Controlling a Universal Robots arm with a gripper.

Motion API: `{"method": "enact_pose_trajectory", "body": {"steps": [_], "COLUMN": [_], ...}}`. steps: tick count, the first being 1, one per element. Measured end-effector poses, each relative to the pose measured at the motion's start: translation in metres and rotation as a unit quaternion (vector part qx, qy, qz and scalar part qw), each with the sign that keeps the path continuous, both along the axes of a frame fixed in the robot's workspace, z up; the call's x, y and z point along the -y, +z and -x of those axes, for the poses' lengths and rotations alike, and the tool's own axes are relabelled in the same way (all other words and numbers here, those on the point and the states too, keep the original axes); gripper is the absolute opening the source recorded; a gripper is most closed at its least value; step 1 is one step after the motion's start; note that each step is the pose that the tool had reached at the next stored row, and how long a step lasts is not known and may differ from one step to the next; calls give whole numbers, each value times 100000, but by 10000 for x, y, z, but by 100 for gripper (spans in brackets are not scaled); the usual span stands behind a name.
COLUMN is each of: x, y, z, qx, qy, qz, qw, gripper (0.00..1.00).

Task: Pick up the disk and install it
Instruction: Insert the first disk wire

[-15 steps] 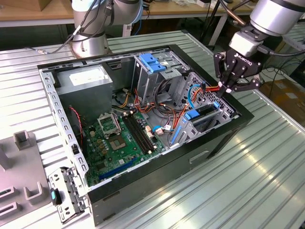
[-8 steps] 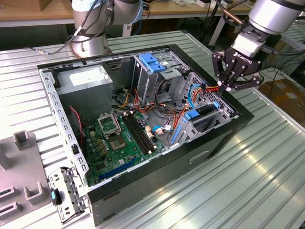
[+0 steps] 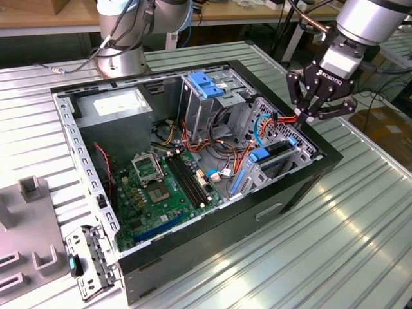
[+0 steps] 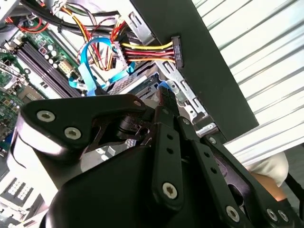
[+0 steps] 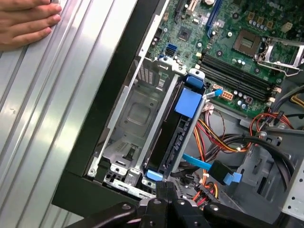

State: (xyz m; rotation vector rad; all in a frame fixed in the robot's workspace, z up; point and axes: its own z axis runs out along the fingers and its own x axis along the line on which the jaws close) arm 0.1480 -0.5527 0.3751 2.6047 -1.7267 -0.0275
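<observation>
The disk (image 5: pixel 173 135) is sitting on edge in a slot of the drive cage (image 5: pixel 133 109), blue rails along its sides, at the edge of the open computer case (image 3: pixel 193 238) toward the exterior view's right. The gripper (image 5: pixel 165 190) is hovering right at the disk's end, fingers pressing together with nothing between them; contact with the disk cannot be told. Coloured cables (image 4: pixel 142 52) are running beside the cage. The motherboard (image 3: pixel 158 193) is lying on the case floor. A hand (image 5: pixel 23 21) is resting flat on the ribbed metal table (image 3: pixel 335 244) beside the case.
</observation>
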Motion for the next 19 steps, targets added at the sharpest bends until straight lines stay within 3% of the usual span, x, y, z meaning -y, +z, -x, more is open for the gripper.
{"method": "enact_pose_trajectory", "body": {"steps": [12, 19], "x": [-1, -5], "y": [12, 12], "z": [0, -23], "qx": [-2, 2], "qy": [2065, 5081], "qz": [114, 164], "qw": [99979, 99871], "gripper": [11, 11]}}
